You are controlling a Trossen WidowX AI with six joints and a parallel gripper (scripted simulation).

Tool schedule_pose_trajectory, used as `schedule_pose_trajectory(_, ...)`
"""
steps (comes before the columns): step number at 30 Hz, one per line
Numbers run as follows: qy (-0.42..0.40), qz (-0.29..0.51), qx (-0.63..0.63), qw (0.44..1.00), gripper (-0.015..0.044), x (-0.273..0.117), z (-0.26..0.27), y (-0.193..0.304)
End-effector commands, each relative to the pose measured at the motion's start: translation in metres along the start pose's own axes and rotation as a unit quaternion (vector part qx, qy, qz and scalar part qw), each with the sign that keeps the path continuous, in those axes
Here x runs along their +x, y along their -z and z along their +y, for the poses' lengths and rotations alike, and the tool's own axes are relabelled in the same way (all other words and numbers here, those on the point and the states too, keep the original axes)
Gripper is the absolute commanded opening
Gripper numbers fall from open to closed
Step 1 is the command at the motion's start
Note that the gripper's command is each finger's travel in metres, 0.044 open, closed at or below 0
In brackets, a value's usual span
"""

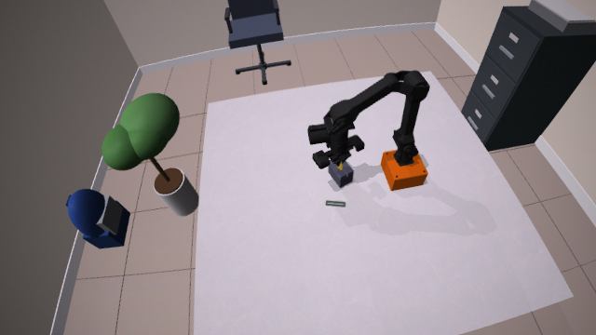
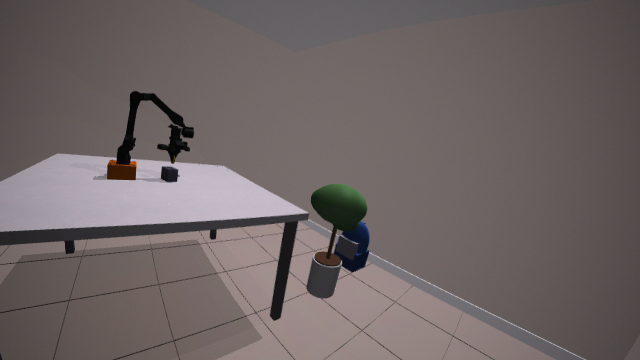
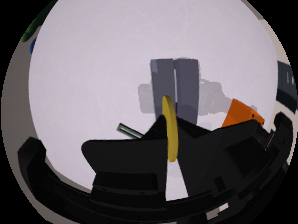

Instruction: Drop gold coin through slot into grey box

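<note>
Gold coin edge-on above grey box.
Its lower edge is a little to one side of the slot; green holder lies apart.

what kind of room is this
Probably a small office or lab room: a dark filing cabinet stands in one corner, a swivel chair by the far wall, and a potted plant sits on the tiled floor beside the white table that bears the robot arm.

a white table stands on a tiled floor, below the fingers. far from the fingers there is a plant with green crown in a white pot, and next to it a blue object. an office chair stands beyond the table. a dark filing cabinet stands at the wall, well apart from the fingers.
</note>
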State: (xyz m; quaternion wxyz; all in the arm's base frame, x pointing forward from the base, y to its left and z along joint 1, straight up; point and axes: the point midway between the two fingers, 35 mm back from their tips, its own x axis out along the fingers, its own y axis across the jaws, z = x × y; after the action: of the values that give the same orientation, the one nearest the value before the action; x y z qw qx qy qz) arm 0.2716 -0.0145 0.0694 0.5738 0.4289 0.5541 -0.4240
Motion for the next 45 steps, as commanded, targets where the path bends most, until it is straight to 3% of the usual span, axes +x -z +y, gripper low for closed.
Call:
schedule_pose_trajectory(1, 0.001, 0.002, -0.001, 1.0, 0.0, 0.002, -0.009, -0.006)
schedule_pose_trajectory(45, 0.001, -0.001, -0.002, 1.0, 0.0, 0.003, -0.023, -0.015)
